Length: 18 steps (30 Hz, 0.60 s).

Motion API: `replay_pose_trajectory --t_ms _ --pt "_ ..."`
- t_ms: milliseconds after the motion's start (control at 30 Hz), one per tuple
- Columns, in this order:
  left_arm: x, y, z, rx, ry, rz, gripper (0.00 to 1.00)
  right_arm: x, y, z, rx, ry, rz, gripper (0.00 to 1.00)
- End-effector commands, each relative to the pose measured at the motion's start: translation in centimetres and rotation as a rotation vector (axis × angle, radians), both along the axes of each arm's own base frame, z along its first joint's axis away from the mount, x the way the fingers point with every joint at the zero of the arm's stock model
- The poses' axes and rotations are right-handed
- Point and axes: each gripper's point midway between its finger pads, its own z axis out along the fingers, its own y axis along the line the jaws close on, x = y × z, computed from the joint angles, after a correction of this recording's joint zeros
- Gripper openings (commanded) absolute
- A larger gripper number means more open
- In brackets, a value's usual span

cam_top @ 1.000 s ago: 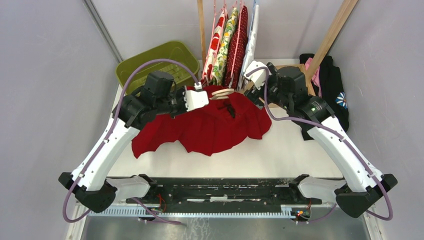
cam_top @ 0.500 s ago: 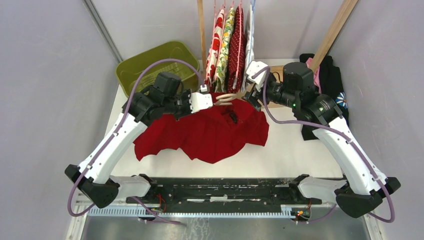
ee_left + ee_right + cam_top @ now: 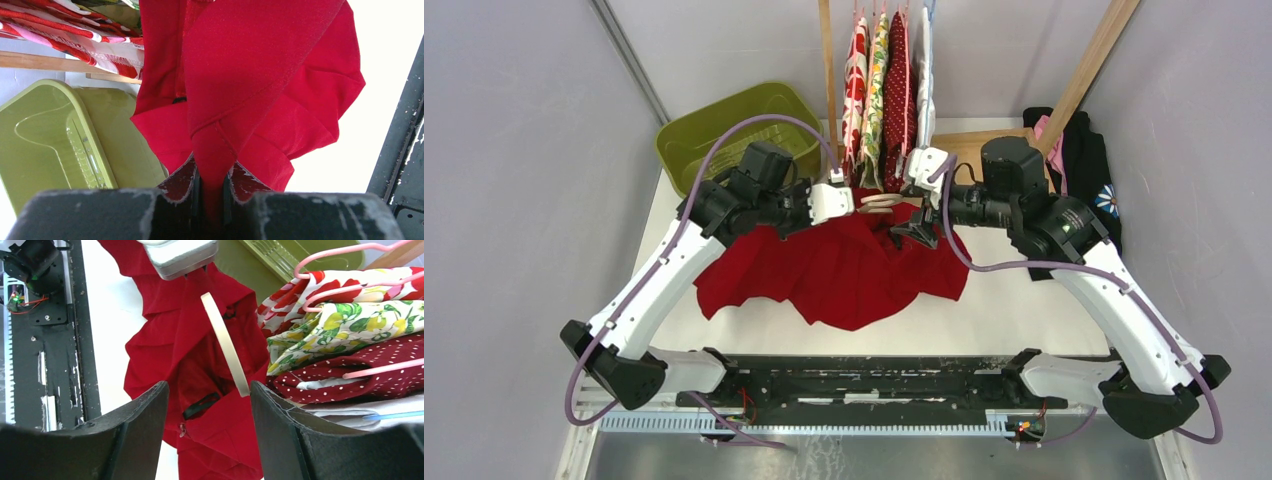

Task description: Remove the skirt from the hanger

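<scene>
Red skirt [image 3: 844, 270] is light and floppy. My left gripper [image 3: 210, 185] is pinched on a fold, and my right gripper [image 3: 209, 390] is partly open and empty. I'd grab the stiff hanger [image 3: 225, 345].

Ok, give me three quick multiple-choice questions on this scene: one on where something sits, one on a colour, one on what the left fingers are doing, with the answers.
1. In the top view, where is the green basket?
A. back left
B. back right
C. between the arm bases

2. What colour is the hanger lying in the red skirt?
A. black
B. cream
C. green

3. What state are the left fingers in?
A. open above the red skirt
B. shut on the hanger
C. shut on a fold of the red skirt

Answers:
1 A, it sits at the rear left, beyond the left arm.
2 B, the right wrist view shows a pale cream bar against the red cloth.
3 C, the left wrist view shows red cloth pinched between them.
</scene>
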Motion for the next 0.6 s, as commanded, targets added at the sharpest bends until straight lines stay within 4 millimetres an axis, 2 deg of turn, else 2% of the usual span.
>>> replay_pose_trajectory --t_ms 0,267,567 --pt "1.5 -1.8 5.7 -0.117 -0.171 -0.051 0.03 -1.3 0.5 -0.3 0.005 0.031 0.045 0.66" --pt "1.4 -1.4 6.8 -0.128 -0.199 -0.034 0.03 0.3 1.0 -2.5 -0.003 0.07 -0.014 0.64" --pt "1.1 -1.3 7.5 -0.144 -0.211 -0.036 0.03 1.4 1.5 -3.6 -0.009 0.088 -0.042 0.64"
